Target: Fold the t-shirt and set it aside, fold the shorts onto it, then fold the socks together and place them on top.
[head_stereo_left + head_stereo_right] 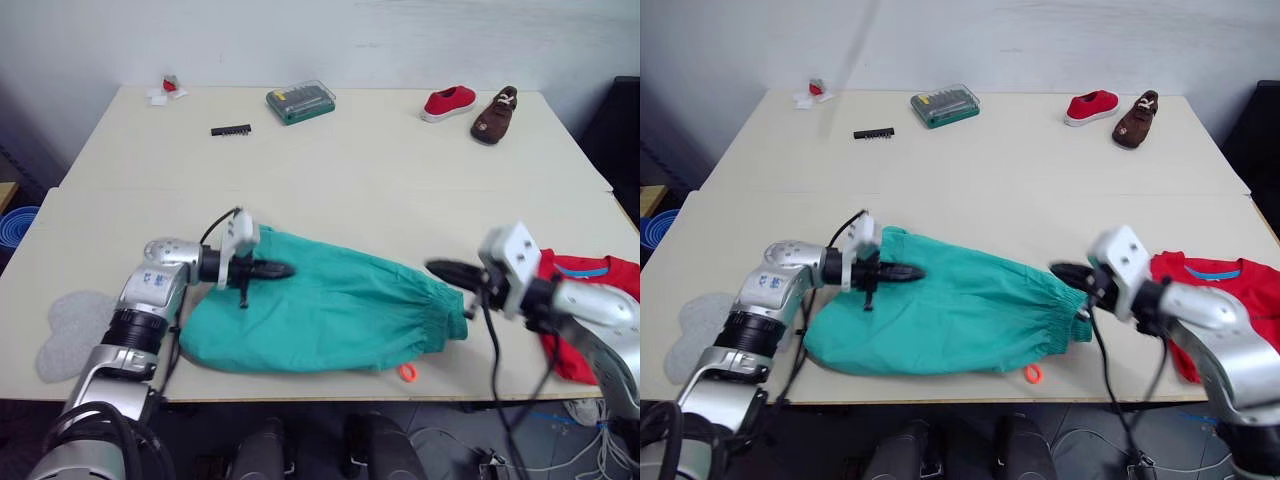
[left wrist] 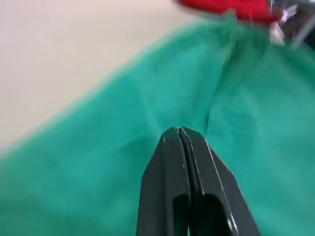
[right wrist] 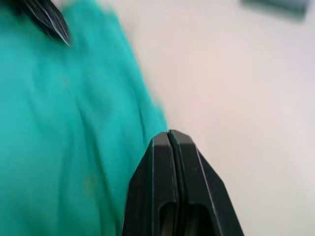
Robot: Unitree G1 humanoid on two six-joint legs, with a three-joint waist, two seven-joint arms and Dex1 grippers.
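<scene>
The teal shorts lie folded lengthwise near the table's front edge, with the gathered waistband toward the right. My left gripper is shut and hovers over their left end with nothing between its fingers. Just above the waistband end, my right gripper is shut and empty, its tips over the shorts' far edge. The red t-shirt lies at the right edge of the table, partly hidden behind my right arm. The grey socks lie flat at the front left, beside my left arm.
At the back of the table are a red shoe, a brown shoe, a green tool case, a black bit strip and a small white and red item. An orange ring lies at the front edge.
</scene>
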